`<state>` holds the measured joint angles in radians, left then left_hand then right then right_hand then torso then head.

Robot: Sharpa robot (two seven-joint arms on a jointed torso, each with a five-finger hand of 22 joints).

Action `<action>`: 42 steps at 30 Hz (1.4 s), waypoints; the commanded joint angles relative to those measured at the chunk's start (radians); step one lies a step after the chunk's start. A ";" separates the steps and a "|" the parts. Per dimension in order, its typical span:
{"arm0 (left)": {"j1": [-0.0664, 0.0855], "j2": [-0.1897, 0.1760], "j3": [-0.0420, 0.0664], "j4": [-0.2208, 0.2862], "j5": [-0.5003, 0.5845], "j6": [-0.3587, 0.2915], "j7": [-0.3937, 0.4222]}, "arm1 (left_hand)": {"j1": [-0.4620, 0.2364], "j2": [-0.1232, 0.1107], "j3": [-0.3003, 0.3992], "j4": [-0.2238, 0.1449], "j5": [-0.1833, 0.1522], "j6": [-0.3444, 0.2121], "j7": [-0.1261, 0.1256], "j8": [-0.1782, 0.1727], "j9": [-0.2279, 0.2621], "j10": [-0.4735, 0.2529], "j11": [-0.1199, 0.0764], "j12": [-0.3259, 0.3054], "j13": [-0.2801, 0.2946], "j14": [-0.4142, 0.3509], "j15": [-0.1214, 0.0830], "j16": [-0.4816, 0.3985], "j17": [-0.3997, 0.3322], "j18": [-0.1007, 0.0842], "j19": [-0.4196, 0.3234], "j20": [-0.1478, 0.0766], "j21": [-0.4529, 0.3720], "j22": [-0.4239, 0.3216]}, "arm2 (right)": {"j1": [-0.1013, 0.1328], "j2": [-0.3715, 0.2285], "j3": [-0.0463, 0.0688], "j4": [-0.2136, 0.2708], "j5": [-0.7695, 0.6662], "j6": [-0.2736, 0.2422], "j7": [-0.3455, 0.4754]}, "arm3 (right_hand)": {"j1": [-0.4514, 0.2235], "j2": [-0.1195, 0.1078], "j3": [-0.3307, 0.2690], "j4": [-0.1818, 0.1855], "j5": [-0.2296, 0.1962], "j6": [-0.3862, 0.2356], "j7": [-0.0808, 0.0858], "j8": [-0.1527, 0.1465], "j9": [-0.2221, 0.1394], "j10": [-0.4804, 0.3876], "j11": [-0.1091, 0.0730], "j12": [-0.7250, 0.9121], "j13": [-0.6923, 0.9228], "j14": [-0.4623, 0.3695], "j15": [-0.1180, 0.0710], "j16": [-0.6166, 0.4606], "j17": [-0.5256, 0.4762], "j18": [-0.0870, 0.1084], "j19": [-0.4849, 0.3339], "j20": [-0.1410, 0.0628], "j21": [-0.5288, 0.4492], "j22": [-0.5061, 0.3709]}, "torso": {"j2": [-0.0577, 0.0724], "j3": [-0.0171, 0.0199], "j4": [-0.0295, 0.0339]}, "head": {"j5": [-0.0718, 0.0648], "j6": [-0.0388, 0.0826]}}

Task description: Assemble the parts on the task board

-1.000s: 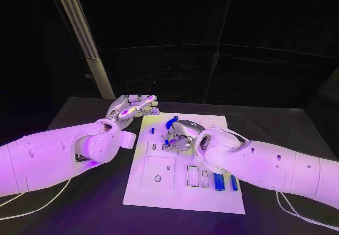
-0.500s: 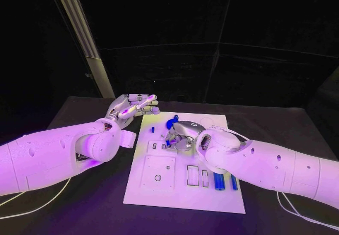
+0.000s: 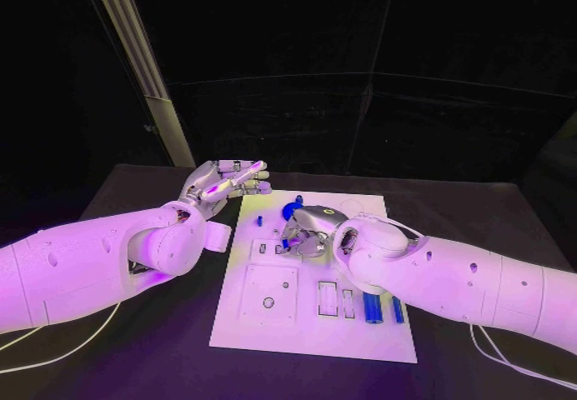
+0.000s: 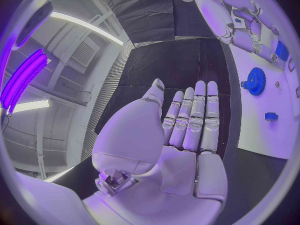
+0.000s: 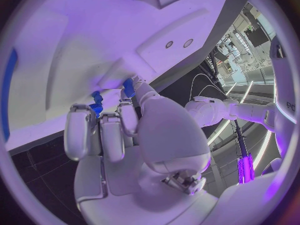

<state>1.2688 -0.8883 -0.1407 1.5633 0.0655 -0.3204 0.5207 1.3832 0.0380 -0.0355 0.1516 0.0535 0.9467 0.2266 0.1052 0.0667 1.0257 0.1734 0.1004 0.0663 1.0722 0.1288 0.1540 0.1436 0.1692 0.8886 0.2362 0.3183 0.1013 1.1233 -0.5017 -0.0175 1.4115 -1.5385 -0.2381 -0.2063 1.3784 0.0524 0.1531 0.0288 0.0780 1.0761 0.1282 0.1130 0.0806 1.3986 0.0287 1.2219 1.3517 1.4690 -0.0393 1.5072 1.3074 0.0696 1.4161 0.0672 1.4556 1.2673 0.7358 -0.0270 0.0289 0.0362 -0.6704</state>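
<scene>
The white task board lies in the middle of the black table. My right hand hovers low over its far half, fingers curled down and pinching a small blue part above the board. In the right wrist view the fingertips hold the blue part above the white board. My left hand is raised beside the board's far left corner, fingers straight and apart, holding nothing. The left wrist view shows that flat hand, the board and a blue gear.
Two long blue parts lie in slots near the board's right edge, close under my right forearm. A small blue peg stands on the far left of the board. A square panel with round holes fills the board's near left. A pale post rises behind the table.
My right hand has settled slightly lower and leftward with the blue part between its fingers. The left hand has not moved.
</scene>
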 commanded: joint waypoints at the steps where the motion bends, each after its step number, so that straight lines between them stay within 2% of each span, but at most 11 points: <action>1: 0.002 0.001 0.001 0.001 0.001 0.014 0.005 | 0.011 0.002 -0.001 -0.005 -0.001 0.008 -0.001 -0.006 0.000 0.008 0.001 -0.002 0.000 0.002 0.004 -0.006 0.001 0.014 0.001 0.007 -0.004 -0.001 | -0.004 -0.001 -0.005 -0.003 -0.025 0.043 -0.024 | -0.013 -0.009 0.004 -0.002 -0.006 0.011 -0.011 -0.012 -0.003 -0.012 0.002 -0.009 -0.071 0.071 -0.001 -0.004 0.117 -0.007 -0.005 0.001 -0.007 -0.002 | 0.000 0.0000 0.0005 | -0.001 -0.001; 20: 0.002 -0.001 0.001 0.002 0.001 0.012 0.005 | 0.011 0.002 -0.001 -0.005 -0.001 0.008 -0.001 -0.006 0.000 0.008 0.001 -0.002 0.000 0.002 0.004 -0.006 0.001 0.014 0.001 0.007 -0.004 -0.001 | -0.007 -0.010 -0.006 0.016 -0.063 0.047 -0.053 | -0.047 -0.046 -0.002 0.004 -0.014 -0.018 0.004 -0.038 -0.011 -0.023 0.016 -0.027 -0.086 0.072 0.011 -0.001 0.124 -0.007 -0.006 0.011 -0.010 -0.004 | 0.000 -0.0001 0.0010 | -0.002 -0.001; 26: 0.002 -0.001 0.001 0.002 0.001 0.012 0.005 | 0.011 0.002 -0.001 -0.005 -0.001 0.008 -0.001 -0.006 0.000 0.008 0.001 -0.002 0.000 0.002 0.004 -0.006 0.001 0.014 0.001 0.007 -0.004 -0.001 | -0.007 -0.011 -0.006 0.018 -0.065 0.029 -0.059 | -0.075 -0.075 -0.021 0.017 0.022 -0.040 0.011 -0.048 -0.014 -0.056 0.022 -0.084 -0.132 0.071 0.017 -0.004 0.120 -0.006 -0.010 0.018 -0.014 -0.011 | 0.000 0.0000 0.0015 | -0.002 -0.001; 33: 0.002 -0.001 0.001 0.002 0.001 0.012 0.005 | 0.011 0.002 -0.001 -0.005 -0.001 0.008 -0.001 -0.006 0.000 0.008 0.001 -0.002 0.000 0.002 0.004 -0.006 0.001 0.014 0.001 0.007 -0.004 -0.001 | -0.007 -0.011 -0.006 0.020 -0.068 0.003 -0.068 | -0.101 -0.092 -0.046 0.038 0.025 -0.063 0.014 -0.049 -0.015 -0.067 0.026 -0.102 -0.150 0.070 0.020 -0.007 0.116 -0.005 -0.012 0.021 -0.017 -0.016 | 0.000 -0.0001 0.0008 | -0.002 -0.002; 37: 0.002 -0.001 0.001 0.002 0.001 0.012 0.004 | 0.011 0.002 -0.001 -0.005 -0.001 0.008 -0.001 -0.006 0.000 0.008 0.001 -0.002 0.000 0.002 0.004 -0.006 0.001 0.014 0.001 0.007 -0.004 -0.001 | -0.007 -0.012 -0.006 0.023 -0.068 -0.026 -0.072 | -0.127 -0.105 -0.075 0.061 0.031 -0.085 0.017 -0.050 -0.016 -0.070 0.029 -0.106 -0.157 0.070 0.023 -0.009 0.114 -0.004 -0.014 0.024 -0.020 -0.021 | 0.000 0.0003 0.0008 | -0.003 -0.002; 42: 0.002 -0.001 0.001 0.002 0.001 0.012 0.004 | 0.011 0.002 -0.001 -0.005 -0.001 0.008 -0.001 -0.006 0.000 0.008 0.001 -0.002 0.000 0.002 0.004 -0.006 0.001 0.014 0.001 0.007 -0.004 -0.001 | -0.008 -0.014 -0.006 0.030 -0.070 -0.086 -0.071 | -0.157 -0.118 -0.135 0.110 0.075 -0.125 0.027 -0.048 -0.015 -0.077 0.039 -0.109 -0.165 0.068 0.030 -0.012 0.109 -0.002 -0.017 0.031 -0.024 -0.028 | 0.000 0.0001 0.0013 | -0.005 -0.002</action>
<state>1.2688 -0.8894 -0.1408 1.5638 0.0664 -0.3198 0.5206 1.3832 0.0380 -0.0355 0.1516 0.0535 0.9468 0.2266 0.1052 0.0668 1.0257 0.1734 0.1004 0.0662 1.0721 0.1288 0.1540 0.1433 0.1692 0.8886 0.2362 0.3183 0.1018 1.1142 -0.5132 -0.0238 1.4393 -1.5989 -0.2655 -0.2626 1.2295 -0.0663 0.0318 0.1325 0.1463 0.9585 0.1555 0.0698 0.0663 1.3267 0.0647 1.1180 1.1881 1.4651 -0.0142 1.4988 1.3073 0.0696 1.4002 0.0922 1.4376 1.2407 0.7359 -0.0269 0.0301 0.0327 -0.6728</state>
